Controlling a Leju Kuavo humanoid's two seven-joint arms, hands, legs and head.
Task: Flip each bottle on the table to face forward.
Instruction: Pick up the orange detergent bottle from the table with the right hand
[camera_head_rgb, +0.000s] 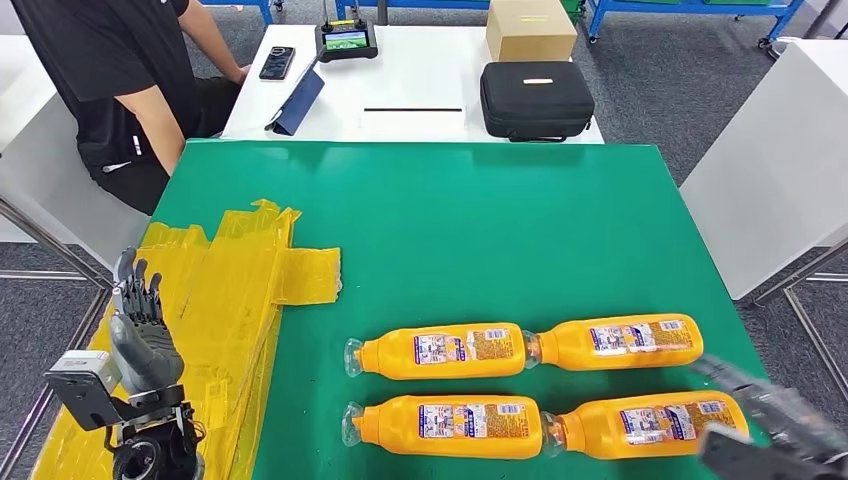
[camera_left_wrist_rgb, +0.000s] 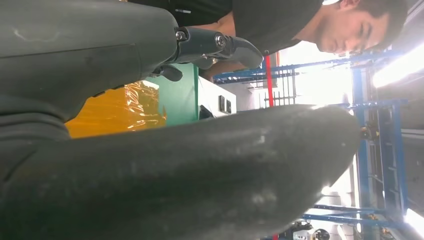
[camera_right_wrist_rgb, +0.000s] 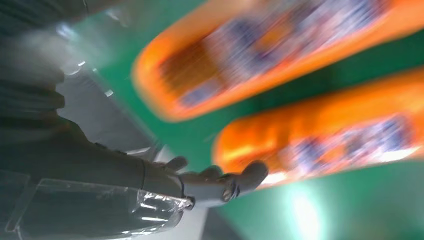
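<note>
4 bottles (camera_head_rgb: 440, 351) lie in a 2x2 block, lower center-right on green table (camera_head_rgb: 450, 230). Left hand (camera_head_rgb: 140, 325) lower left, fingers spread, empty. Right hand (camera_head_rgb: 770, 420) lower right, blurred; fingers: can't tell.

My head camera looks down the green table (camera_head_rgb: 480, 220); both wrist cameras sit close, sharing its near edge.

Four bottles lie on their sides on the worktop (camera_head_rgb: 500, 220) in two rows of two: far-left bottle (camera_head_rgb: 440, 351), far-right bottle (camera_head_rgb: 615, 342), near-left bottle (camera_head_rgb: 445, 426), near-right bottle (camera_head_rgb: 645, 423). The left hand (camera_head_rgb: 140, 325) is over the worktop's taped left part; the right hand (camera_head_rgb: 770, 420) sits by the near-right bottle.
</note>
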